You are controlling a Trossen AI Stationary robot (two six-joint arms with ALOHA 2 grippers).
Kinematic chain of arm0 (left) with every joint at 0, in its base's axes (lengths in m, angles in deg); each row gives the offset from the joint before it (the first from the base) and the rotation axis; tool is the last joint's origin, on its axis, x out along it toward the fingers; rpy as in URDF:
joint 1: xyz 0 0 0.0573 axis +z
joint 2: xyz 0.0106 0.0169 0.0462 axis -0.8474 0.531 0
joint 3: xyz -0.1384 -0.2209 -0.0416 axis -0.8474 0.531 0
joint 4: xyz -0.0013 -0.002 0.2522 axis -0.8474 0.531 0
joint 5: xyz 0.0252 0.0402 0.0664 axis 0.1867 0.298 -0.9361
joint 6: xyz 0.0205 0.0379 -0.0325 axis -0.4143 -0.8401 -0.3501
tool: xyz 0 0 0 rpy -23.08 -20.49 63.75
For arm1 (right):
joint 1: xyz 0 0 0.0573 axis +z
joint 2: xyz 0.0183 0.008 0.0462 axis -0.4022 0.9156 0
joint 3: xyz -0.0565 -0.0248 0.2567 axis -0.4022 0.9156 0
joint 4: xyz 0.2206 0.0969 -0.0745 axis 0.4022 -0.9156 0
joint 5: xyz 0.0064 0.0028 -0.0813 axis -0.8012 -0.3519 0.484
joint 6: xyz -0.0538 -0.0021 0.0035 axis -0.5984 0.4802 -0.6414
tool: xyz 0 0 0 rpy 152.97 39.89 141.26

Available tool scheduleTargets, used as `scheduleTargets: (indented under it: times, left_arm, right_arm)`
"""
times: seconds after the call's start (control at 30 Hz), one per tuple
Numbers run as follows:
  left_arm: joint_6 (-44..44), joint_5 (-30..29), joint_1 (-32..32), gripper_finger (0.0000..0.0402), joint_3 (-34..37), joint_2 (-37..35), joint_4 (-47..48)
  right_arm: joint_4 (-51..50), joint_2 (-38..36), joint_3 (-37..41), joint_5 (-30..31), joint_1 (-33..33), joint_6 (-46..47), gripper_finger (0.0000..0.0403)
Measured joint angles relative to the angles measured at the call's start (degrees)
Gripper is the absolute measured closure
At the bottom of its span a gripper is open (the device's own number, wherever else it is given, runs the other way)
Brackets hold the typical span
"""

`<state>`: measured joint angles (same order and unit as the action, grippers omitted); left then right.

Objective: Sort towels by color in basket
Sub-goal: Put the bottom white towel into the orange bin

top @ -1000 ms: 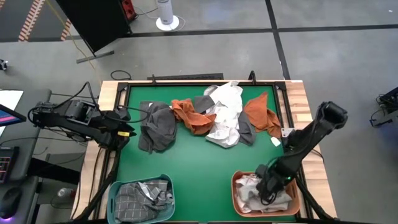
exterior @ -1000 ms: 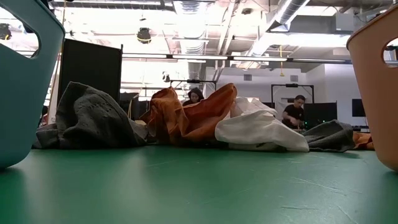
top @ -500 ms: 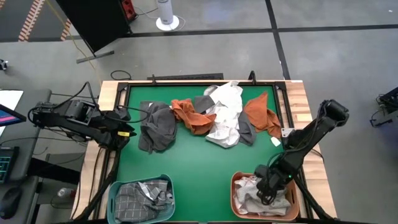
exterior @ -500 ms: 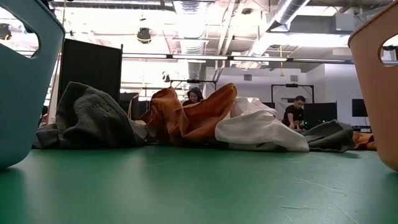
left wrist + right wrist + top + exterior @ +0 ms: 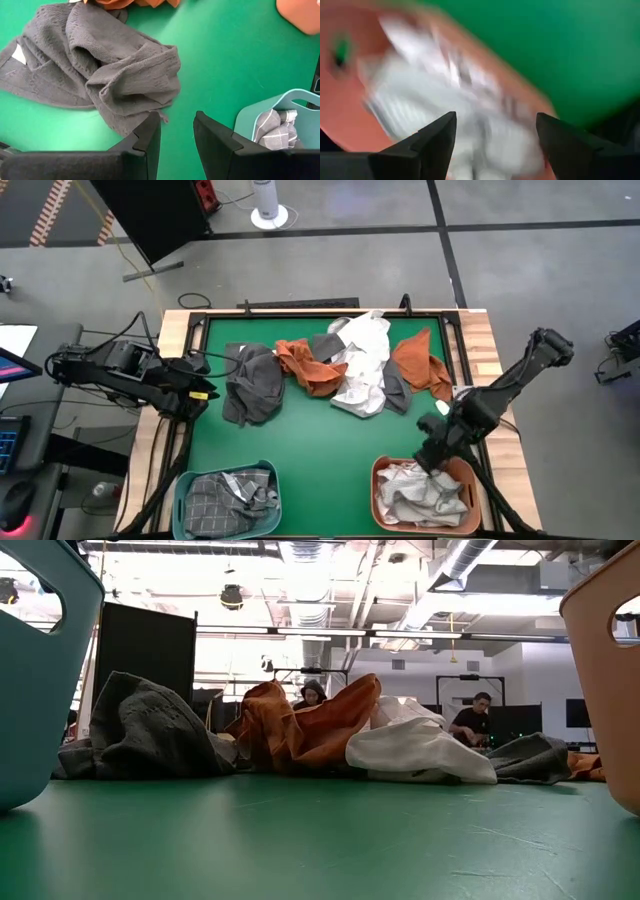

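Several towels lie in a loose row on the far half of the green table: a dark grey one (image 5: 252, 385), a rust orange one (image 5: 308, 366), a white one (image 5: 362, 365), a small grey one (image 5: 396, 392) and a second orange one (image 5: 420, 365). A teal basket (image 5: 183, 492) at the near left holds grey checked towels (image 5: 225, 495). An orange basket (image 5: 378, 480) at the near right holds white and light grey towels (image 5: 425, 492). My right gripper (image 5: 432, 455) hangs open over that basket's far rim with nothing between its fingers (image 5: 495, 120). My left gripper (image 5: 177, 120) waits open at the table's left edge, near the dark grey towel (image 5: 100, 70).
A bare stretch of green table (image 5: 330, 450) lies between the towel row and the two baskets. A black frame (image 5: 480, 340) borders the green table top. In the low view people sit at desks (image 5: 470, 720) in the room behind the towels.
My right gripper has risen out of the orange basket and gone toward the table's far edge, turning as it rose. The light towels stay lying in the basket.
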<state>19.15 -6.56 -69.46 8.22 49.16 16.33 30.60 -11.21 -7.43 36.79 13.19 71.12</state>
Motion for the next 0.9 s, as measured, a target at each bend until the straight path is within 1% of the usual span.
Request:
scheduleTargets:
  times: [0.1, 0.17, 0.23, 0.3, 0.37, 0.47, 0.6, 0.73, 0.83, 0.9]
  left_arm:
    - [0.15, 0.0, -0.01, 0.0291, -0.01, 0.0, -0.02]
    - [0.45, -0.31, -0.02, 0.0291, 0.0, 0.0, -0.1]
    - [0.48, -1.51, 0.0, 0.0291, 0.0, 0.0, -0.79]
    - [0.5, -2.65, -0.01, 0.0291, 0.0, 0.02, -2.64]
    - [0.37, -3.51, 0.0, 0.0291, 0.0, 0.0, -4.92]
    - [0.12, -3.74, -0.02, 0.0291, 0.0, 0.02, -8.11]
    - [2.18, -2.92, 0.0, 0.0291, 0.0, 0.0, -10.04]
    - [4.84, -1.68, -0.01, 0.0291, 0.0, -0.02, -10.05]
    - [7.63, -1.66, -0.01, 0.0291, 0.0, -0.02, -10.31]
    - [9.64, -1.22, -0.02, 0.0291, 0.0, -0.02, -10.59]
  right_arm:
    - [-0.83, -1.21, 0.0, 10.74, -3.79, -2.54, 0.0101]
    - [-0.9, -1.25, 0.0, 16.74, -7.09, -5.74, 0.0101]
    - [-0.59, -0.46, 0.0, 20.72, -11.56, -11.17, 0.0101]
    - [-0.39, 1.19, 0.0, 22.92, -16.52, -17.85, 0.0101]
    - [0.81, 3.58, 0.0, 23.27, -21.93, -24.8, 0.0101]
    - [6.17, 7.46, 0.0, 23.09, -29.19, -35.08, 0.0101]
    - [14.49, 12.15, 0.0, 22.85, -36.65, -43.95, 0.0101]
    - [23.31, 16.78, 0.0, 21.59, -42.19, -52.06, 0.0101]
    - [29.31, 20.58, 0.0, 18.7, -45.08, -56.87, 0.0103]
    - [32.12, 23.11, 0.0, 16.21, -46.46, -58.18, 0.0113]
